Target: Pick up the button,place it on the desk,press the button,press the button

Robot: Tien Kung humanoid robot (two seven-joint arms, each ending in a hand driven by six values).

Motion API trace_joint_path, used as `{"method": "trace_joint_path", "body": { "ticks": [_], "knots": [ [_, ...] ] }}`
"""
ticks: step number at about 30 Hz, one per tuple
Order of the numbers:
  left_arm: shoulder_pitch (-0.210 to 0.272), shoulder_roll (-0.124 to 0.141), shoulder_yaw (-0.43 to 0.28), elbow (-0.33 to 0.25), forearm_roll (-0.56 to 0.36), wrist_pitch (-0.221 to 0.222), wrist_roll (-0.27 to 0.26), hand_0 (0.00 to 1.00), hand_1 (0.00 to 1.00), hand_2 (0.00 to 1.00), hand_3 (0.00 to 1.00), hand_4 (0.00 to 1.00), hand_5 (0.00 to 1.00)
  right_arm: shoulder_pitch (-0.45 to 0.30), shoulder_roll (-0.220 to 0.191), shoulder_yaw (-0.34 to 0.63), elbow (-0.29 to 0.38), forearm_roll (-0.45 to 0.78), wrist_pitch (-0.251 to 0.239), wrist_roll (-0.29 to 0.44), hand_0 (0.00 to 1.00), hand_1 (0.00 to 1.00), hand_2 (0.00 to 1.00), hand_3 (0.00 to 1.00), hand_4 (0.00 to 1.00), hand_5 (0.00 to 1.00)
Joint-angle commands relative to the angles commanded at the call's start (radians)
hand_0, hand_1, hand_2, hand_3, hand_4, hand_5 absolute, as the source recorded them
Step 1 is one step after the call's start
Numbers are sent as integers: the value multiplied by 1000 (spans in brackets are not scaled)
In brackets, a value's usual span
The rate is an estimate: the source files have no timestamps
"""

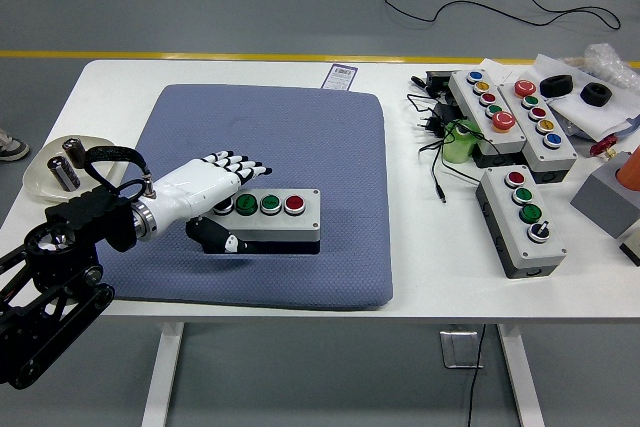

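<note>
Grey button box (pixel 272 215) — long axis left-right, buttons up — on blue mat (pixel 300 147).

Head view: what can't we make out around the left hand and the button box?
- Left end of the button box: covered by the left hand; contact with a button unclear.
- Right arm: out of frame.
- Labels on the button boxes at right: too small.

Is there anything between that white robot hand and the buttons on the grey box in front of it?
Nothing visible. The left hand hangs with fingers spread right over the left end of the grey button box, which sits on the blue pad. The other button boxes and cables lie far off to the right.
</note>
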Motion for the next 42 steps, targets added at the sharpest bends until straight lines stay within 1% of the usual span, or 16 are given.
{"method": "trace_joint_path", "body": {
  "ticks": [3, 4, 5, 10, 11, 13, 15, 16, 17, 22, 23, 26, 28, 29, 35, 42],
  "knots": [
    [18, -8, -58, -54, 0, 20, 6, 998, 998, 998, 998, 998, 583, 1, 0, 0, 0, -1, 1, 1, 655, 649, 687, 601, 439, 320],
    [25, -10, -76, -80, 0, 41, 14, 998, 998, 998, 998, 998, 583, 1, 0, 0, 0, -1, 1, 1, 655, 649, 687, 601, 439, 320],
    [29, -12, -84, -99, 0, 58, 22, 710, 735, 785, 967, 951, 834, 2, 0, 0, 0, -1, 1, 1, 654, 649, 687, 601, 440, 321],
    [32, -7, -71, -187, -37, 184, 77, 710, 735, 785, 967, 951, 834, 3, 0, 0, 0, -1, 1, 1, 654, 649, 687, 601, 440, 321],
    [32, -6, -60, -202, -58, 213, 96, 56, 52, 127, 708, 843, 998, 3, 0, -1, 0, -1, 1, 1, 655, 649, 687, 601, 439, 321],
    [31, -5, -45, -216, -105, 248, 132, 56, 52, 127, 708, 843, 998, 3, -1, -2, 0, 0, 1, 1, 655, 649, 687, 601, 439, 321],
    [29, -6, -33, -218, -143, 258, 168, 56, 52, 127, 708, 843, 998, 4, 0, -1, 0, -1, 1, 1, 655, 649, 687, 601, 439, 321],
    [29, -6, -33, -217, -163, 245, 180, 56, 52, 127, 708, 843, 998, 4, 0, -1, 0, -1, 1, 1, 655, 649, 687, 601, 439, 321],
    [30, -7, -34, -215, -189, 226, 191, 2, 2, 2, 627, 743, 998, 4, 0, -1, 0, -2, 1, 2, 655, 649, 687, 601, 439, 321],
    [34, -1, -38, -212, -264, 142, 230, 2, 2, 2, 627, 743, 998, 6, -1, -1, 0, -1, 2, 2, 655, 649, 687, 601, 439, 321],
    [34, -1, -37, -211, -267, 124, 237, 2, 2, 2, 619, 663, 998, 6, -1, -1, 0, -2, 2, 2, 654, 649, 687, 601, 439, 321],
    [33, 0, -33, -209, -269, 96, 250, 2, 2, 2, 619, 663, 998, 6, -1, -3, 0, 1, 2, 3, 654, 649, 687, 601, 439, 321],
    [31, 0, -30, -208, -269, 84, 257, 2, 2, 2, 619, 663, 998, 6, -1, -3, 0, 1, 2, 3, 654, 649, 687, 601, 439, 321],
    [30, 0, -29, -207, -268, 81, 260, 2, 2, 2, 624, 650, 963, 6, -1, -3, 0, 0, 2, 3, 654, 648, 687, 601, 440, 321],
    [30, 2, -18, -207, -270, 54, 268, 2, 2, 2, 624, 650, 963, 6, -1, -3, 0, -1, 2, 2, 654, 648, 687, 601, 440, 321],
    [26, -1, 65, -187, -283, 35, 285, 2, 2, 2, 640, 652, 950, 7, -1, -5, 0, 1, 2, 2, 655, 649, 687, 601, 440, 322]
  ]
}}
